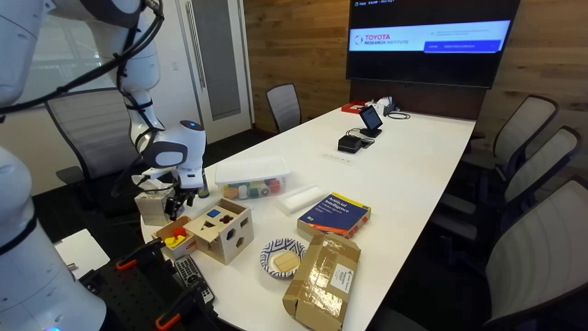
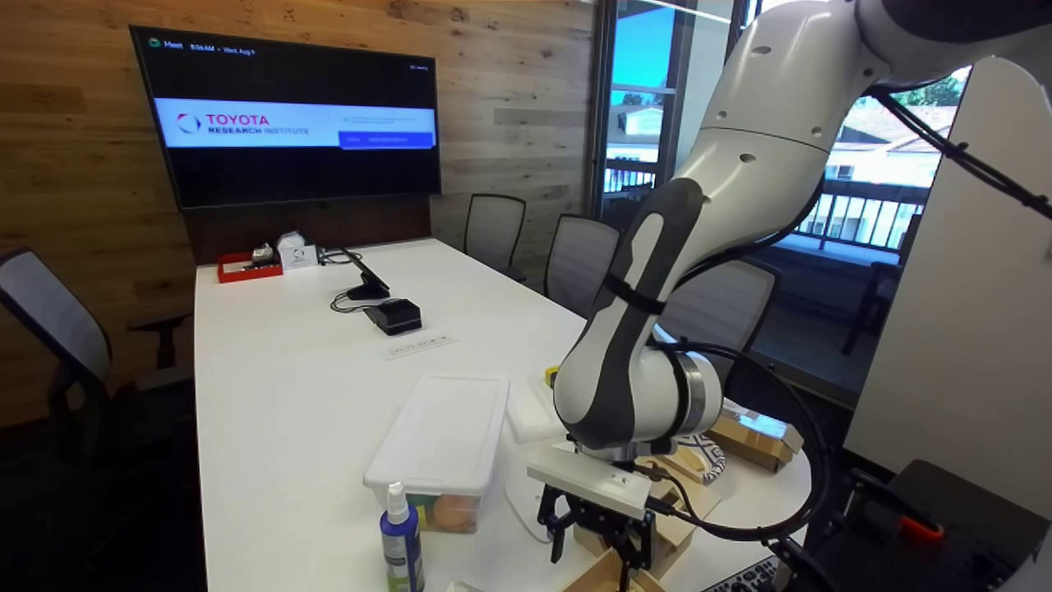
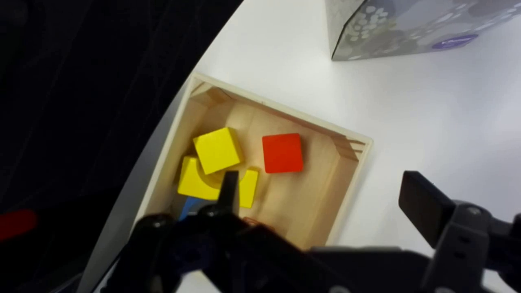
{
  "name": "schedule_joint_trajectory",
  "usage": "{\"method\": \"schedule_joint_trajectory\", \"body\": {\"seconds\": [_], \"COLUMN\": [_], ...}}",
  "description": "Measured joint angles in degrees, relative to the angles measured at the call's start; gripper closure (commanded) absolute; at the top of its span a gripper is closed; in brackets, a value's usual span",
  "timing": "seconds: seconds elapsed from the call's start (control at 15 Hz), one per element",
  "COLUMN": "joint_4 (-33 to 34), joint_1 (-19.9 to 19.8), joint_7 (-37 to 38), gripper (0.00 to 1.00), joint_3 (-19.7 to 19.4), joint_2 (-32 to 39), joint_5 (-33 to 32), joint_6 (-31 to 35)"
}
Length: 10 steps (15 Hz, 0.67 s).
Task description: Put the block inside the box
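- Wooden box (image 1: 224,243) with cut-outs, beside the gripper (image 3: 321,177).
- Gripper spread wide, holding nothing.
- Red block (image 3: 283,153), yellow blocks (image 3: 217,150), in the tray (image 3: 311,193) below the gripper.

Arm (image 2: 761,107): white rounded shell, dark-grey panels (image 2: 616,345), small screw recesses (image 2: 747,157) | cables (image 2: 957,152): black, strapped on | wrist ring (image 2: 697,395): silvery | indicator light (image 1: 192,124): blue | gripper (image 3: 324,185): black angular linkage, blocky fingers (image 3: 425,203)

Wh. table (image 1: 404,174) carries wooden box (image 1: 225,247), cut-outs in its faces, near the rounded end. Just beside box: open wooden tray (image 1: 179,252); near it: remote (image 1: 193,274), patterned bowl (image 1: 267,257), lidded plastic bin (image 1: 251,171), tissue box (image 3: 378,30), spray btl. (image 2: 401,547) Farther from box: textbook (image 1: 335,214), cardboard pkg. (image 1: 321,280); well apart: blk. unit (image 1: 349,144), tablet (image 1: 371,118), red tray (image 2: 251,275).
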Motion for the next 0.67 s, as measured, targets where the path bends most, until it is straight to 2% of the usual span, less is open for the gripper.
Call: {"method": "schedule_joint_trajectory", "body": {"seconds": [0.67], "joint_4": [0.13], "joint_1": [3.28], "joint_7": [1.03], "gripper": [0.0], "joint_3": [-2.14], "joint_2": [3.24], "joint_5": [-1.0], "joint_6": [-0.06]}}
